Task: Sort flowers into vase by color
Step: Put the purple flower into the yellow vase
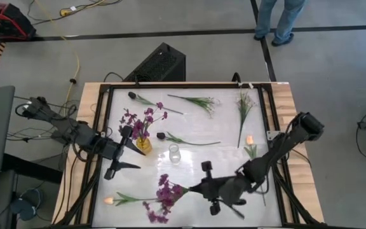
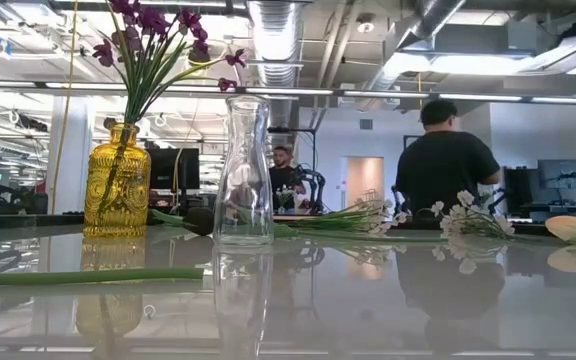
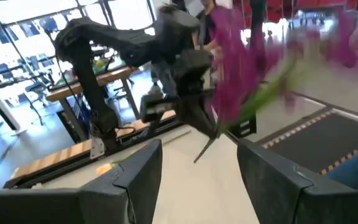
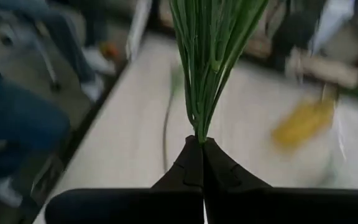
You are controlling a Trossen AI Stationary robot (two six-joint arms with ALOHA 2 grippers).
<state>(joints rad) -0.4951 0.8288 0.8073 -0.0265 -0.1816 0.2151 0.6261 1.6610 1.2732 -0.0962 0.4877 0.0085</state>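
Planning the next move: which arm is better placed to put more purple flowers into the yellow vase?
The right. Its claw is shut on the purple flower bunch by the stems. The left claw is open and holds nothing, though it is nearer the yellow vase.

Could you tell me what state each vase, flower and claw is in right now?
Yellow vase: upright, holding purple flowers.
Clear vase: upright, empty.
Purple flower bunch: gripped by its stems.
Right claw: shut on the purple flower bunch.
Left claw: open, empty, beside the yellow vase.
White sprigs: lying flat.
Orange tulip bud: lying flat.
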